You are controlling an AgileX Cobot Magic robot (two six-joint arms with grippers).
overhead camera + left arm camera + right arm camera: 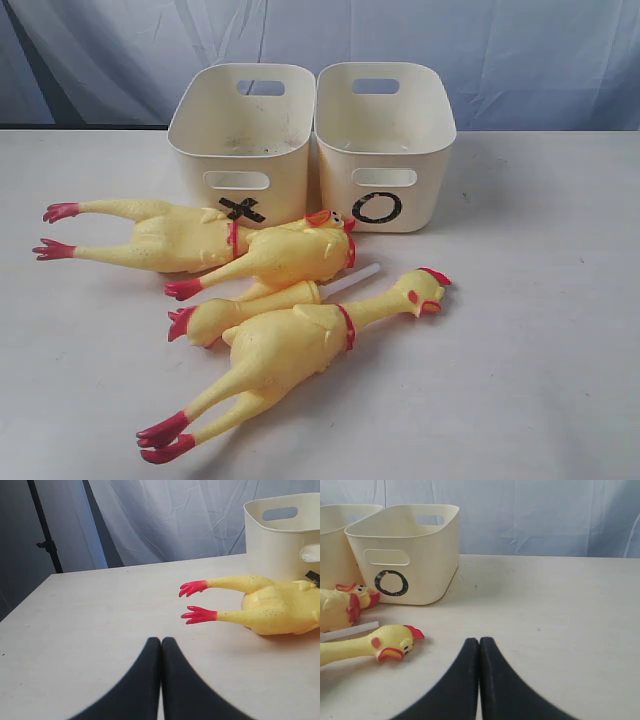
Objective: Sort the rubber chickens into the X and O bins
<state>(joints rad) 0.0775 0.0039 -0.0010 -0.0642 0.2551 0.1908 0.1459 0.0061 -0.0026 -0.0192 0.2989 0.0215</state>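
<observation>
Two grippers, both with jaws pressed together, nothing held. Left gripper (161,641): over bare tabletop (520,350), apart from the red feet of the rear chicken (275,607). Right gripper (479,641): over bare tabletop, apart from the head of the front chicken (387,642).

Four chickens, all lying on the tabletop left of its middle, before the bins, none inside. Rear chicken: feet toward the left edge, body just before the X bin (290,175). Second chicken (290,255): lies against the rear one's neck end, head before the gap between the bins. Third chicken (240,312): tucked between second and front, white tube (352,281) sticking out toward the O bin (430,190). Front chicken: diagonal, feet toward the near edge, head pointing right.

X bin and O bin: side by side, rims touching, near the far edge, X on the left.
</observation>
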